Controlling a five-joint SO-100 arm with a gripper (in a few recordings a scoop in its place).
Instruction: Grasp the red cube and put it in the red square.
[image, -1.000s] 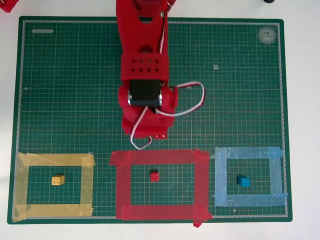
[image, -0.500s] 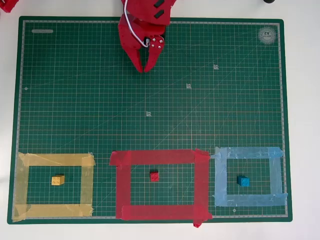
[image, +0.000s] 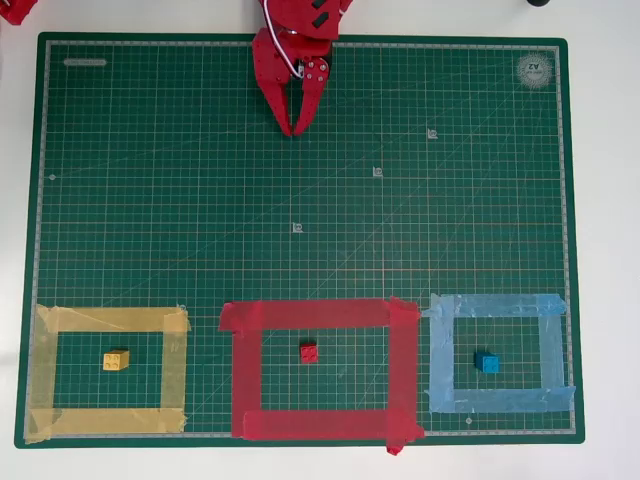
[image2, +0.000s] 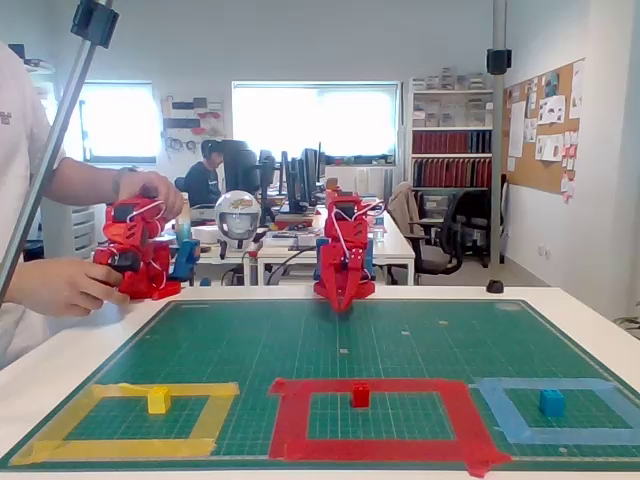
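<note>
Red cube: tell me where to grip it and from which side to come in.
Grip the red cube across two opposite flat side faces, coming straight down from above. It sits flat and alone on the mat inside the red square, clear of the tape all round, so the fingers likely fit on either side. The gripper is far off, closed.

Matt green gridded mat (image: 150, 200); wrinkled red square (image: 320, 425) of tape

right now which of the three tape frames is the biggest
The red square, the middle frame holding the red cube. It is wider and taller than the yellow frame on its left and the light-blue frame on its right.
</note>
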